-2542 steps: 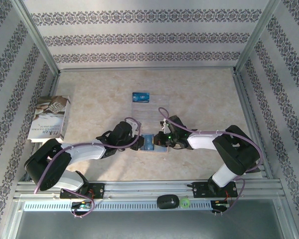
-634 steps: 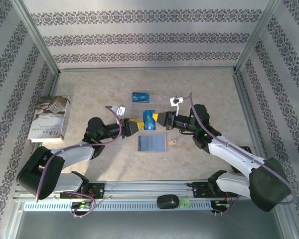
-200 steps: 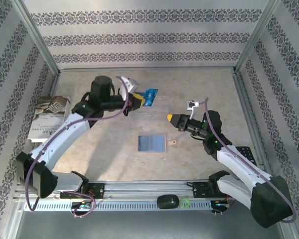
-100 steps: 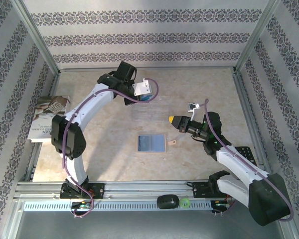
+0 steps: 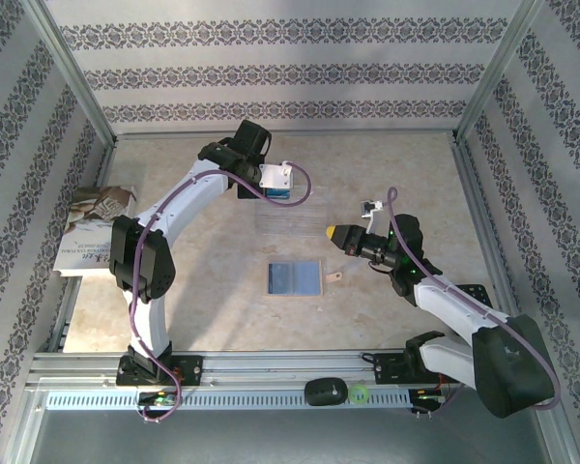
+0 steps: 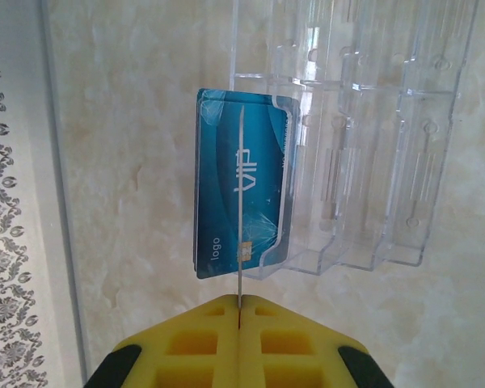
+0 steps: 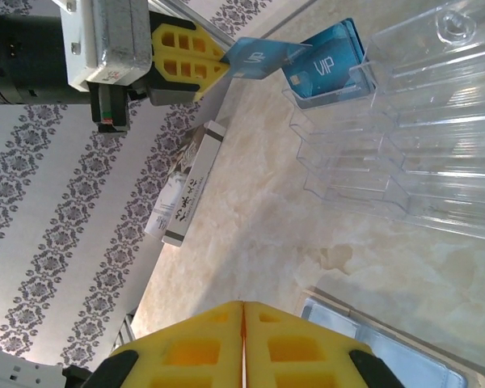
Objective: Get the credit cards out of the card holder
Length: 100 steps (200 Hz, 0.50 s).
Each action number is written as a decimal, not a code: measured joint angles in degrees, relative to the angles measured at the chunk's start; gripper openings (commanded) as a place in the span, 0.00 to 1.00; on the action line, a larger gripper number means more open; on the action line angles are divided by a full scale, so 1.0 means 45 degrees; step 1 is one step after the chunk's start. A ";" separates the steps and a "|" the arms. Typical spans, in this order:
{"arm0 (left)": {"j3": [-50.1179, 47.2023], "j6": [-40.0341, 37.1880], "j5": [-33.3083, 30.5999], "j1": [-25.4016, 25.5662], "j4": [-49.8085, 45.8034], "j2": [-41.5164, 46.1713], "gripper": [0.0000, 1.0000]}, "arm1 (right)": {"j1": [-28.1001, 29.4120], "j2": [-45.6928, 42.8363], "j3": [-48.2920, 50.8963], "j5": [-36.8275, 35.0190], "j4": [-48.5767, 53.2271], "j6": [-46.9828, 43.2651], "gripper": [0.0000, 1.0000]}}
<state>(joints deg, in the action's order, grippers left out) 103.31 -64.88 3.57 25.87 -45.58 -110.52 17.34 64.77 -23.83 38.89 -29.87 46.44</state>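
My left gripper is shut on a blue credit card, which looks like a thin line edge-on in the left wrist view. It hangs over the far end of the clear tray, just above another blue credit card printed "VIP" that stands in the tray's end slot. In the top view the left gripper reaches there from the left. The card holder lies open on the table, pale blue-grey side up, its tan tab to the right. My right gripper hovers shut and empty just right of the tray.
A book lies at the table's left edge. The clear tray has several stepped slots. Patterned walls close in the back and both sides. The left arm arches high over the table's left half.
The left arm has swung further back with its blue card, from the tray's left side to above the end slot. The right gripper has moved up.
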 measured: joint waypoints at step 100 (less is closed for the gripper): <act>0.0039 -0.0466 -0.0097 0.0034 0.0408 -0.0481 0.00 | 0.0000 0.0146 0.0000 0.0053 -0.0194 0.0083 0.09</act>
<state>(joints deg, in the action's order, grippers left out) 103.48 -66.98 3.14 26.02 -43.75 -112.68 17.34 65.43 -23.83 39.13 -30.74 46.81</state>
